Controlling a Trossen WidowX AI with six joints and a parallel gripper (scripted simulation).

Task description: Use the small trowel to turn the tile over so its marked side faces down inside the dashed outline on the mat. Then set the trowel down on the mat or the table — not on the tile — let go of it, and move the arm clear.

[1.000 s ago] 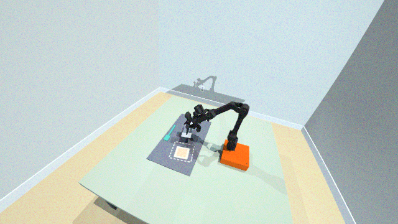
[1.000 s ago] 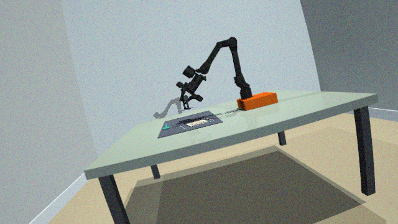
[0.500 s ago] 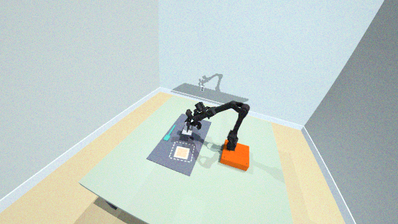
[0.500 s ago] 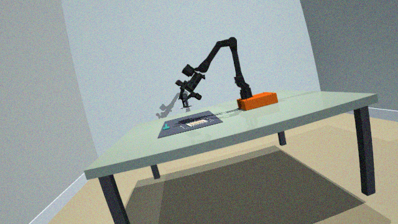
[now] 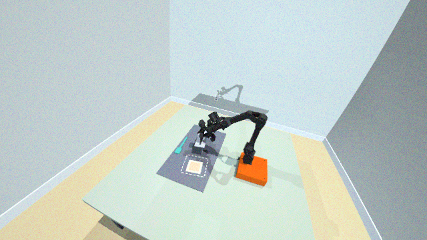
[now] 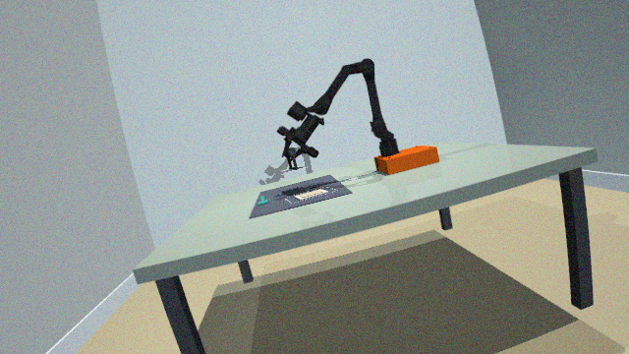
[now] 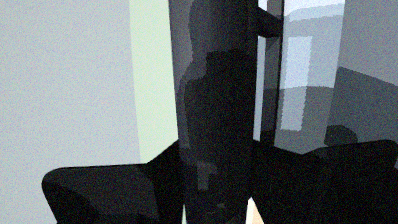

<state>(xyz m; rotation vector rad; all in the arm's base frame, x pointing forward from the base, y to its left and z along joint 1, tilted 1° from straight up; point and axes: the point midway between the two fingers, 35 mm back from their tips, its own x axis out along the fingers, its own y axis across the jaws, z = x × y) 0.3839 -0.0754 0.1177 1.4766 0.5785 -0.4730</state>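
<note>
My gripper [image 5: 201, 133] [image 6: 291, 154] [image 7: 208, 141] is shut on the small trowel's dark handle, which stands between the two fingers in the wrist view. The trowel's pale blade [image 5: 200, 144] is at the lower end, above the mat behind the outline; in the exterior view it shows only as a thin edge. The tile [image 5: 194, 167] [image 6: 312, 195] lies flat inside the dashed outline [image 5: 205, 176], apart from the blade. Its visible face has a tan centre and a pale border; its underside is hidden.
A teal tool [image 5: 181, 145] [image 6: 262, 201] lies along the left side of the grey mat [image 5: 200, 187] [image 6: 260, 210]. The arm's orange base [image 5: 252, 169] [image 6: 408, 160] stands on the table [image 5: 150, 200] to the right of the mat. The arm's shadow falls on the mat.
</note>
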